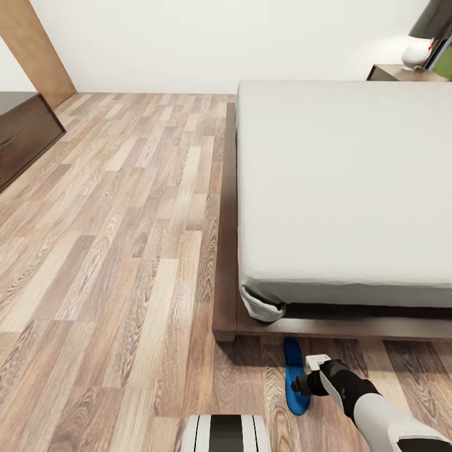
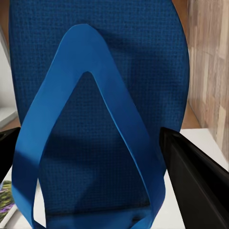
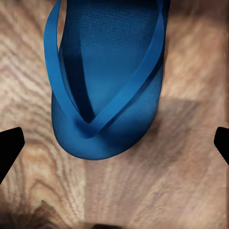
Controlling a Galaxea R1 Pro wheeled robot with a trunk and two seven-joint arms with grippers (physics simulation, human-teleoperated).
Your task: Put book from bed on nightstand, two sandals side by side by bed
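Bright blue flat sandal (image 1: 295, 375) lies on wood floor beside the low grey-mattressed bed (image 1: 345, 188)'s foot; right gripper (image 3: 114, 143) hovers spread above it; left gripper's fingers (image 2: 191, 181) pinch the second blue sandal (image 2: 98, 95), best set parallel alongside.

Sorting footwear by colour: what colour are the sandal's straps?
Bright blue, matching the sole; the sandal shows this best in the right wrist view.

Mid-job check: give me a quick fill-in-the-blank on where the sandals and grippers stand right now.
1. The sandal near the right gripper lies on the ____ floor.
2. That sandal lies off the ____'s near end.
3. Both sandals are coloured ____.
4. In the left wrist view, a second sandal sits between the left gripper's dark ____.

Missing words: wooden; bed; blue; fingers
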